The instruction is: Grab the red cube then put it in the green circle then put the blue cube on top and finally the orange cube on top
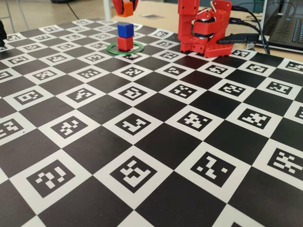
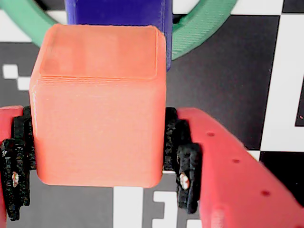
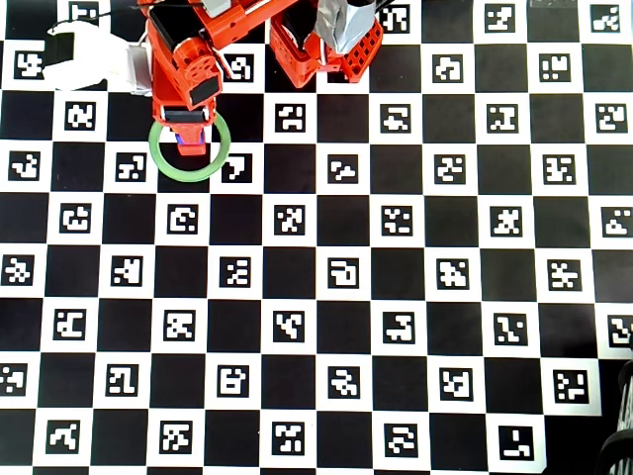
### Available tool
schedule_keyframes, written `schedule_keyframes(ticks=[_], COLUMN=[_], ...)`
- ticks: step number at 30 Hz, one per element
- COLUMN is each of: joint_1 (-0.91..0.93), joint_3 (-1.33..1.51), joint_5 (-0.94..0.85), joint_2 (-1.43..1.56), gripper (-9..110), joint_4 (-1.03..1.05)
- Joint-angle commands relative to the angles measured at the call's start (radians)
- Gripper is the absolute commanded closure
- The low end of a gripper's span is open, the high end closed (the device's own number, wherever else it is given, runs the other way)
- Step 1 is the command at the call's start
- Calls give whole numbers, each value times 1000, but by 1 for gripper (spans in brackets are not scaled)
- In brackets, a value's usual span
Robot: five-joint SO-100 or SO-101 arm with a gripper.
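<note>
Gripping the orange cube (image 2: 97,104) between its two black-padded fingers (image 2: 187,164), your red gripper (image 2: 97,161) hangs above the small stack at the far side of the checkered marker board (image 1: 156,156). In the wrist view the jaws are clamped on the cube's left and right faces, and the cube fills about a third of the picture.

Below it, in the fixed view, the blue cube (image 1: 125,30) sits squarely on top of the red cube (image 1: 125,43), and the red cube stands inside the green circle (image 1: 138,48), which lies flat on the board. The orange cube (image 1: 127,7) shows at the top edge of that view, held in the gripper (image 1: 126,10) clear above the blue cube and not touching it.

From overhead, your arm (image 3: 188,74) covers most of the stack; only the green circle (image 3: 158,158) and a strip of the blue cube (image 3: 192,150) show beneath the gripper's tip. The wrist view has the blue cube (image 2: 118,12) just beyond the orange one, with arcs of the green circle (image 2: 199,33) curving to either side.

The arm's red base (image 1: 203,28) stands to the right of the stack in the fixed view, with black cables (image 1: 251,21) trailing off behind it.
</note>
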Motion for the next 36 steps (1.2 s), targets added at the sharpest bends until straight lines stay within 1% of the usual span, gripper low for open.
schedule_keyframes(ticks=[1, 15, 36], joint_1=[18, 44, 34], joint_3=[-8, 12, 64], joint_5=[-6, -23, -14], joint_2=[55, 23, 23], gripper=[91, 91, 91], joint_4=[-25, -74, -107])
